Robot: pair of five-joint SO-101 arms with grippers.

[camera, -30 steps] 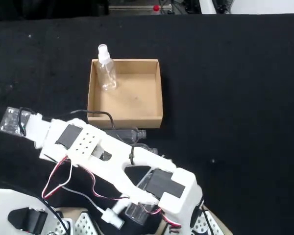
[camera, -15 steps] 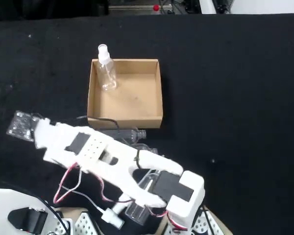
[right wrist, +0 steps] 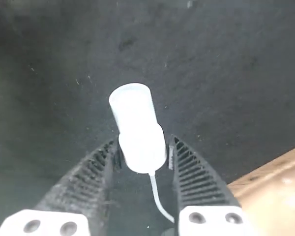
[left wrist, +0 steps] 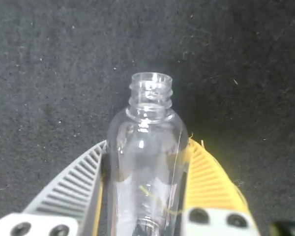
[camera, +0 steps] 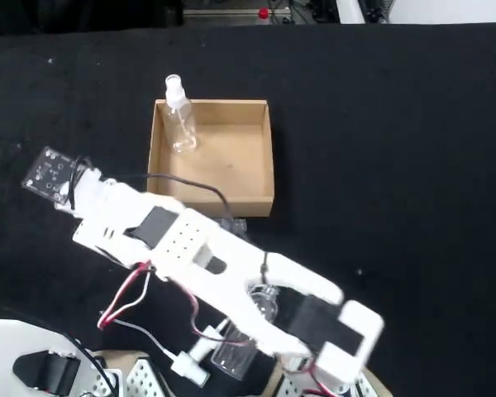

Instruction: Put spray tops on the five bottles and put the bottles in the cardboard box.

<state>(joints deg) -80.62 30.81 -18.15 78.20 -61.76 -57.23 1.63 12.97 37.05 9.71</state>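
My left gripper (left wrist: 147, 145) is shut on a clear bottle (left wrist: 147, 162) with an open threaded neck, above the black table. My right gripper (right wrist: 143, 142) is shut on a white spray top (right wrist: 137, 128), its thin tube hanging down between the fingers. The cardboard box (camera: 211, 198) stands at the table's middle left, and its corner (right wrist: 280, 182) shows in the right wrist view. Inside it stands a clear bottle with a spray top (camera: 179, 116). A white arm (camera: 198, 248) stretches from the front right to the left of the box, covering its own gripper.
A topless bottle (camera: 234, 225) lies just in front of the box, partly under the arm. Two more clear bottles (camera: 264, 302) (camera: 231, 356) show beneath the arm near the front edge. Red and white wires hang off the arm. The table's right half is bare black cloth.
The white arm's far end has moved toward the back and a little right, nearer the box's left side. Its elbow has swung right and toward the front edge.
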